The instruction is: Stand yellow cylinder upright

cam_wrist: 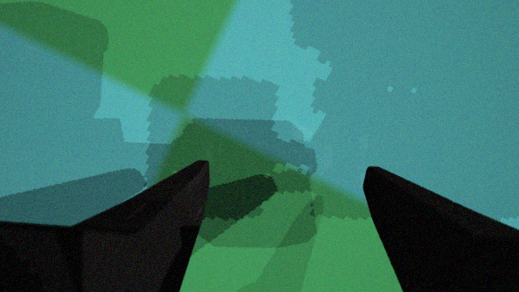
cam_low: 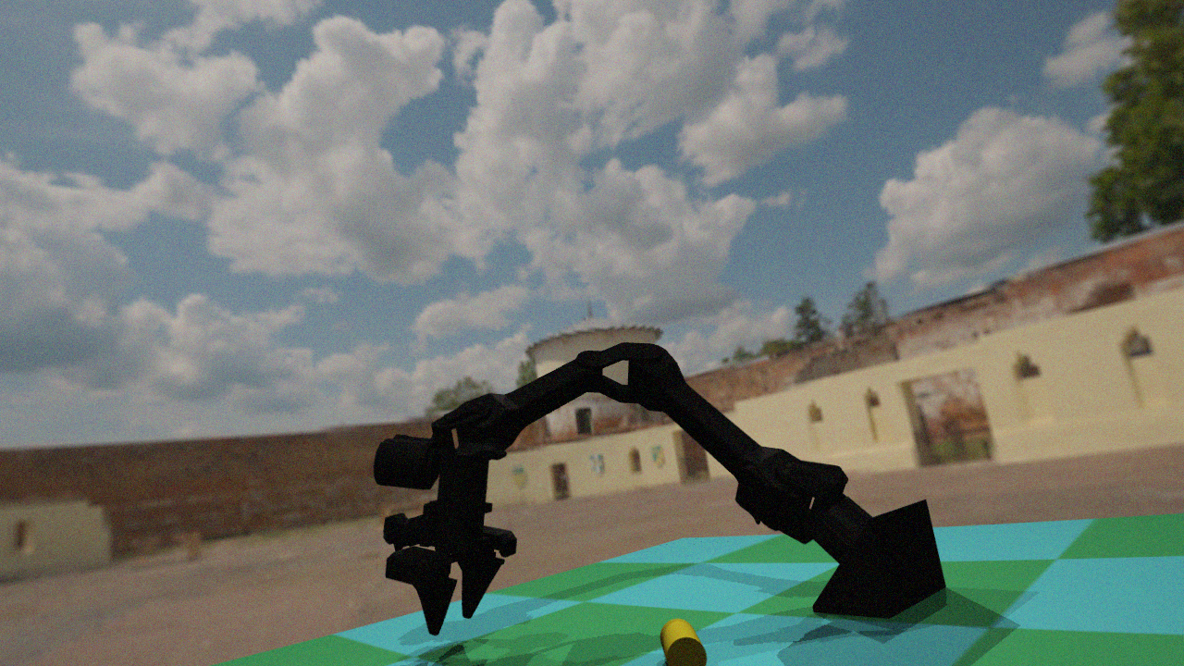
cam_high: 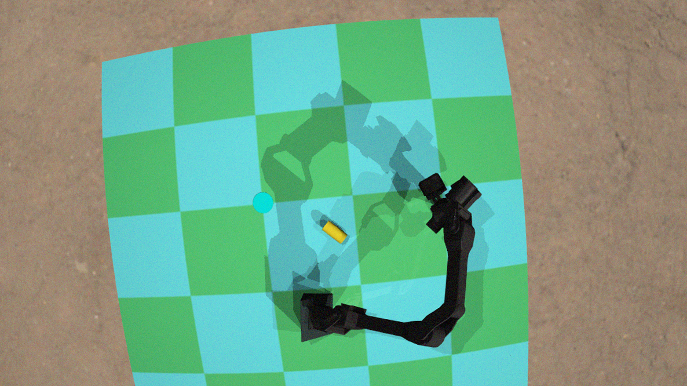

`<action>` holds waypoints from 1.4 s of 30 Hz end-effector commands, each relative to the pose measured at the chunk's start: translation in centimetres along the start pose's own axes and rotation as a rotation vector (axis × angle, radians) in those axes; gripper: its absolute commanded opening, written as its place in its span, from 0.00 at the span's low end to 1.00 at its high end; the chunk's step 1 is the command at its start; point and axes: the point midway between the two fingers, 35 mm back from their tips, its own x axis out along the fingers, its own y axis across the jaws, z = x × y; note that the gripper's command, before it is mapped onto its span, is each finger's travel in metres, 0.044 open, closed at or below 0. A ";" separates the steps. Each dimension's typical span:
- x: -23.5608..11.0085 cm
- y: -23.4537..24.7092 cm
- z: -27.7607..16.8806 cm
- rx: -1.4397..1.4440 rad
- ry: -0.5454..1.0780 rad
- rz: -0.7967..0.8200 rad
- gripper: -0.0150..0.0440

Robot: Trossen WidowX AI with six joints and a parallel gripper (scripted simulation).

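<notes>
The yellow tall cylinder (cam_high: 334, 231) is lying on its side on a cyan square of the checkered worktop (cam_high: 210, 82), its axis running diagonally. The small flat cyan circle (cam_high: 262, 202) is sitting apart from it, unoccupied.

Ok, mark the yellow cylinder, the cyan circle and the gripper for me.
yellow cylinder (cam_high: 334, 231), top view, middle of its side.
cyan circle (cam_high: 263, 202), top view, its centre.
gripper (cam_low: 451, 609), exterior view, between the open fingertips.
</notes>
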 end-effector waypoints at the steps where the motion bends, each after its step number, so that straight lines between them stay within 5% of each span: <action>1: -1.6 3.9 -3.1 -0.220 0.052 0.078 0.78; 15: -9.6 11.9 -15.1 -1.011 0.145 0.280 0.78; 31: -18.0 10.7 -27.1 -1.917 0.149 0.296 0.78; 42: -16.5 10.9 -27.9 -1.955 0.147 0.295 0.78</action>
